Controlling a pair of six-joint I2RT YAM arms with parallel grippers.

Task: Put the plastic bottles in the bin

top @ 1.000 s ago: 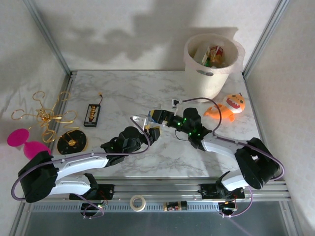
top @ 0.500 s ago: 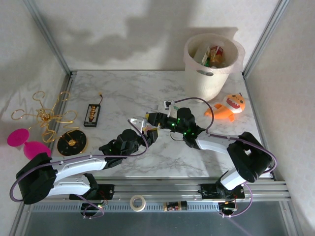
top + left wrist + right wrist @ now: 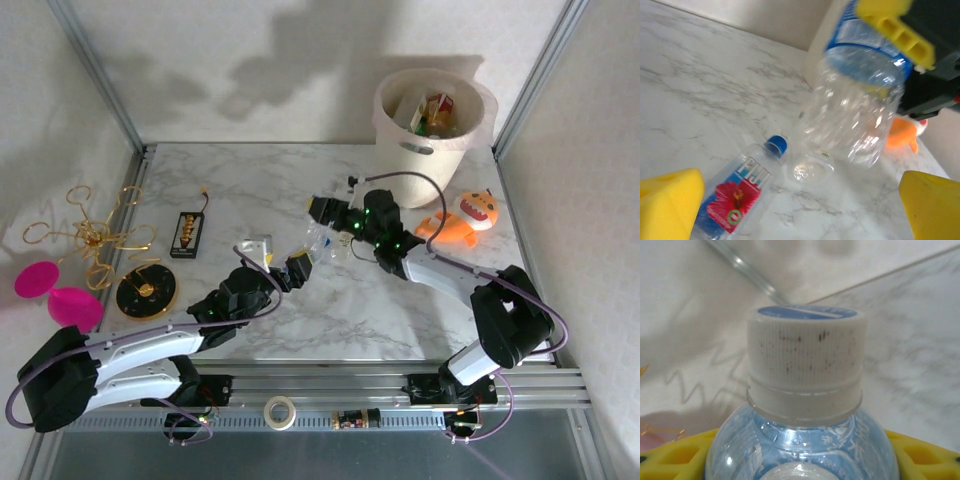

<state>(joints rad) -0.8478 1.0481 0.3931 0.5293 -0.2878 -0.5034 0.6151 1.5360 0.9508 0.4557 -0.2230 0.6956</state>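
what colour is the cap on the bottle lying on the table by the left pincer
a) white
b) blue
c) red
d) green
b: the lying bottle with the red flower label ends in a blue cap; the white-capped bottle is the one gripped in the right pincer.

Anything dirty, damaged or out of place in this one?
The white cap of the clear bottle held by the right gripper is flecked with dark specks, so it looks dirty. A flower-label bottle lies on its side on the table, not yet binned.
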